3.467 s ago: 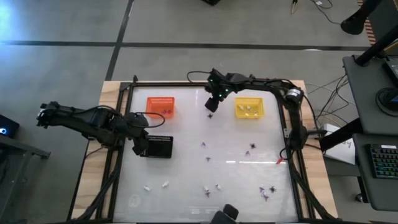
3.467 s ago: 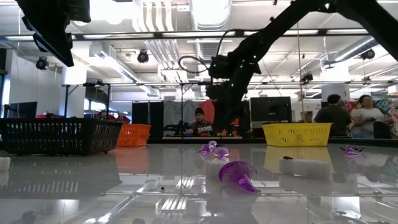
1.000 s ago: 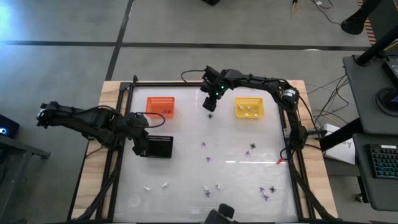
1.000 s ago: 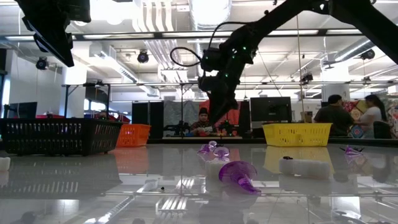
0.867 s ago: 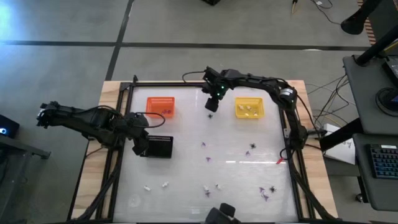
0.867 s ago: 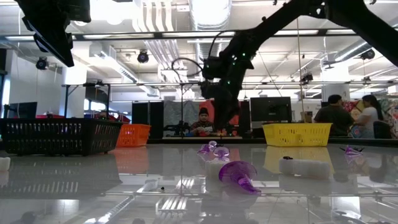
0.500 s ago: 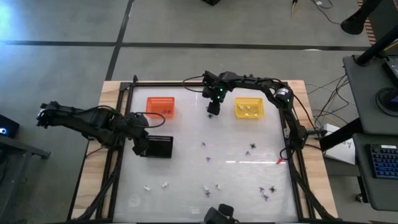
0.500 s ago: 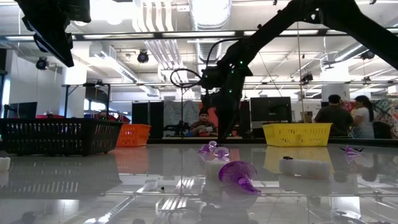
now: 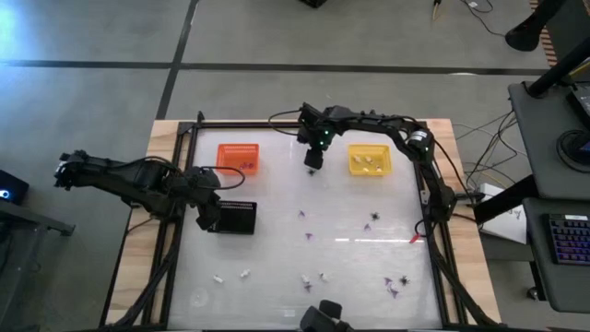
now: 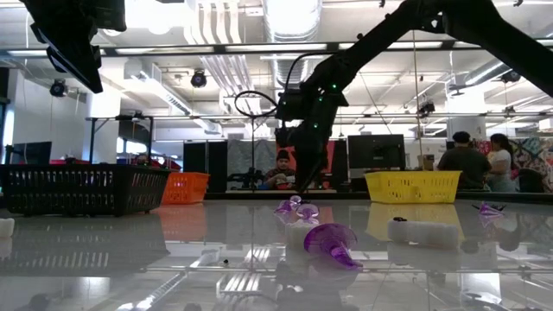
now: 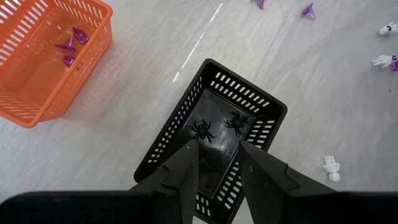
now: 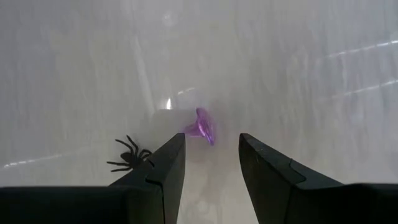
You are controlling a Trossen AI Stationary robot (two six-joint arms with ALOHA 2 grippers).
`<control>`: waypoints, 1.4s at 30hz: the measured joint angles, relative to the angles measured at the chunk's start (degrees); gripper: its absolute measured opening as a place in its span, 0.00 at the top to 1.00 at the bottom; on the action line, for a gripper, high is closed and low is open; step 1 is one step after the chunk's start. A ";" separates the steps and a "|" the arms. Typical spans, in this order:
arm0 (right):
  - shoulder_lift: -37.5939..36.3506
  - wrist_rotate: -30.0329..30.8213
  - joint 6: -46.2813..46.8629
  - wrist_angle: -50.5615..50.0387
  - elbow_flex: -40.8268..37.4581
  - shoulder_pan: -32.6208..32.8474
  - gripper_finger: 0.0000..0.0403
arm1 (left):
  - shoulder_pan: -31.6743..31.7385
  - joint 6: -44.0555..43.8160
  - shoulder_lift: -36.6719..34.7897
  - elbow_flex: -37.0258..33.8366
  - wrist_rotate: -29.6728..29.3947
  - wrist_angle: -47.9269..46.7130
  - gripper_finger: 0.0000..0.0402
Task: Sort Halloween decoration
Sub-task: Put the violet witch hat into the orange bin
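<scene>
Open table around the black basket, clutter toward the near edge

From the black basket (image 9: pixel 233 218), bare table runs right to loose purple trinkets (image 9: pixel 304 226); the orange basket (image 9: pixel 237 158) stands just behind it, the yellow basket (image 9: pixel 369 160) far right, white trinkets (image 9: pixel 232 275) nearer the front edge.

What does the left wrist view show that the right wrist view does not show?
Only the left wrist view shows the black basket with two spiders inside, the orange basket holding purple pieces, and white figures on the table. Only the right wrist view shows a purple trinket just ahead of the open right pincer, and a loose black spider beside it. Both show their own open pincer, the left pincer over the black basket, and the pale tabletop.
</scene>
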 joint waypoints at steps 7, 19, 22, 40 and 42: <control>1.51 0.00 0.02 0.42 0.01 0.15 0.65 | -0.01 -0.01 0.00 0.00 -0.08 0.04 0.76; 2.78 0.50 -0.12 2.71 0.72 0.24 0.65 | 0.00 -0.01 0.37 0.00 -0.15 0.22 0.76; 2.78 0.49 -0.38 3.14 0.85 0.24 0.65 | 0.00 -0.01 0.79 0.00 -0.15 0.22 0.76; 4.35 -0.20 0.45 3.51 1.05 0.23 0.85 | 0.01 -0.01 1.81 0.00 -0.15 0.17 0.76; 4.35 -0.15 1.56 3.08 1.33 0.22 0.91 | -0.01 -0.01 1.81 0.00 -0.15 0.17 0.76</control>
